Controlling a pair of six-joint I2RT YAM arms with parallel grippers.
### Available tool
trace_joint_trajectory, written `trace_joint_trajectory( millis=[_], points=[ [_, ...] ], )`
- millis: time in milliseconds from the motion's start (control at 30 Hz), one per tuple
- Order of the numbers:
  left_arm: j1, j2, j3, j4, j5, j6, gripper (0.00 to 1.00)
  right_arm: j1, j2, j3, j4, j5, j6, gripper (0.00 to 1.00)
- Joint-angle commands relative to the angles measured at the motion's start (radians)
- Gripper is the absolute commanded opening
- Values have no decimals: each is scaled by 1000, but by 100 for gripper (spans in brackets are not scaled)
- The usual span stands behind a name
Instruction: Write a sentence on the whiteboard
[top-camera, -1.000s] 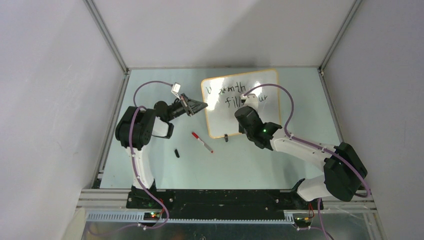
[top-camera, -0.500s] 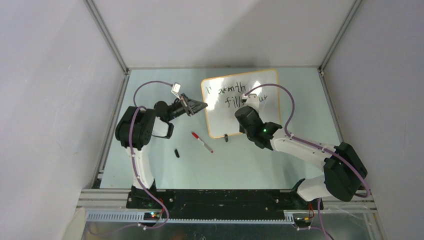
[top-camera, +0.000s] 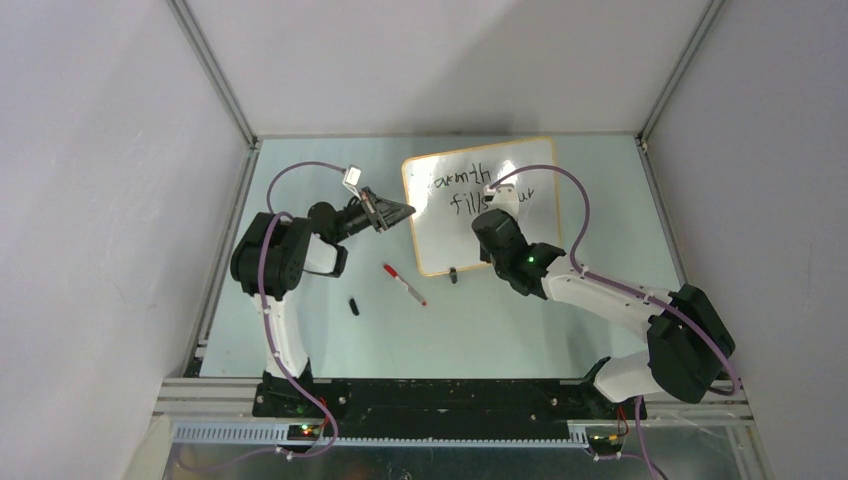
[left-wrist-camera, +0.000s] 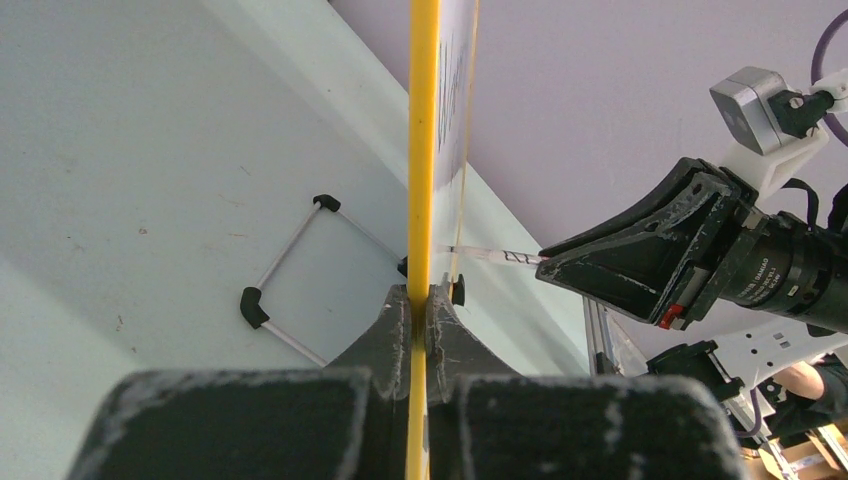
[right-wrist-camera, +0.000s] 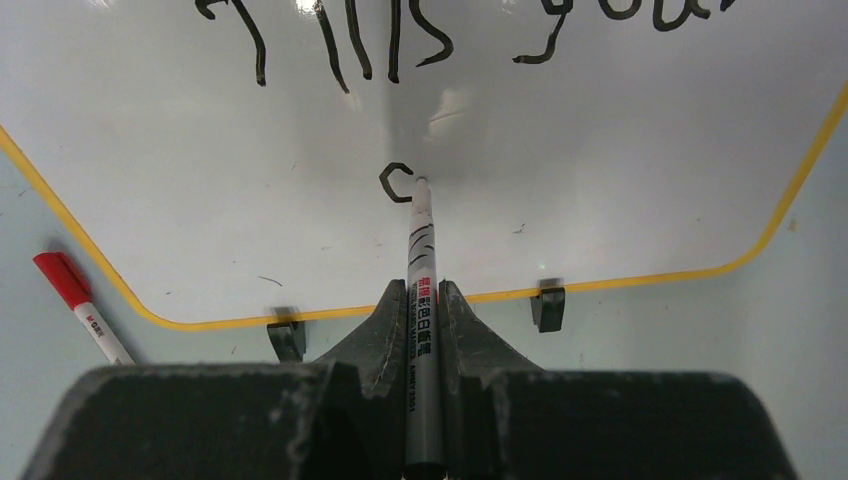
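Whiteboard (top-camera: 440, 245) is sitting on the green table (top-camera: 520, 330), toward 12 o'clock in the top view. Its 2 black clip feet (right-wrist-camera: 547, 308) are resting on the table along the board's 6 o'clock edge in the right wrist view.

The left pincer (top-camera: 402, 212) is reaching in from 9 o'clock. It is squeezing the board's yellow edge, with its 2 fingers (left-wrist-camera: 385, 340) pressing on both sides of that edge.

The right pincer (right-wrist-camera: 422, 295) is coming in from 6 o'clock. It is gripping a pale marker (right-wrist-camera: 421, 340) tight between its fingers. The marker is pointing to 12 o'clock and its tip is touching the white face. A small curved black mark (right-wrist-camera: 397, 183), like a letter c, is sitting right at the tip, on its 9 o'clock side.

The sentence (right-wrist-camera: 393, 45) is showing at 12 o'clock from the tip. The words "fills" and "your" are sitting in 1 line there. The top view is showing 1 more line, "Warmth".

A red marker (top-camera: 404, 284) is lying on the table at 7 o'clock from the board, not touching it. A small black cap (top-camera: 354, 306) is lying near it, at 8 o'clock, apart from it.
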Motion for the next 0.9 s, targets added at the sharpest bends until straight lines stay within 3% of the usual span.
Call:
trace_joint_trajectory(
  millis=[0, 867],
  points=[
    [-9, -27, 21, 39, 19, -6, 0, -17, -8, 35, 74, 33, -23, 0],
    [-9, -30, 19, 39, 19, -3, 0, -46, -19, 79, 88, -25, -55, 0]
  ],
)
